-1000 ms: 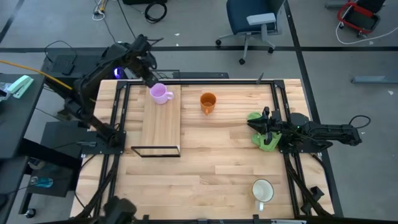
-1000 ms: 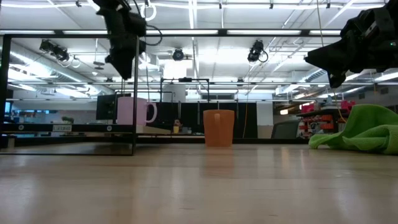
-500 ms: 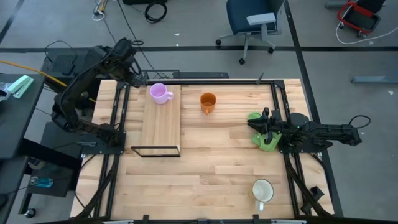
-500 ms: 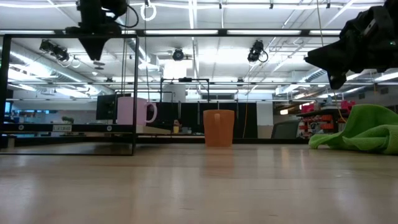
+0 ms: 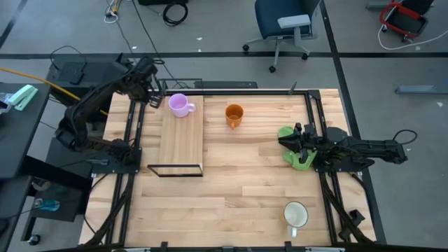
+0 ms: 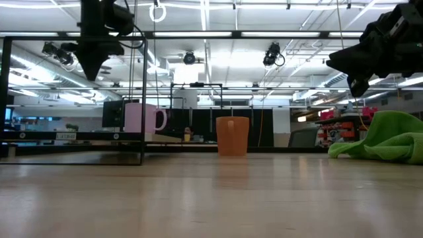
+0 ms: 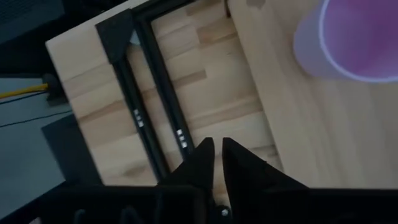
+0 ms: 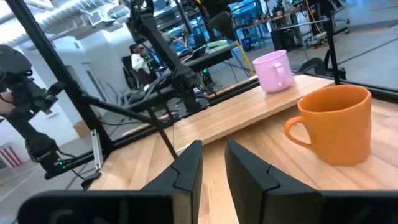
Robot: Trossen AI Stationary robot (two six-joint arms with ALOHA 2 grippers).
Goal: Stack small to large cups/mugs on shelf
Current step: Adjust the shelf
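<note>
You have a grey floor (image 5: 364,42) around the table (image 5: 238,203), crossed by dark lines. A blue office chair (image 5: 283,24) stands at top centre of the high view, black cables (image 5: 175,10) coil left of it, and a red item (image 5: 402,17) sits top right. In the low view, long ceiling lights (image 6: 218,33) run across the top.

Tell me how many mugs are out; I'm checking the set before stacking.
3. The purple mug stands on the shelf at its far end. The orange mug is on the tabletop right of the shelf. The white mug sits near the front right corner.
</note>
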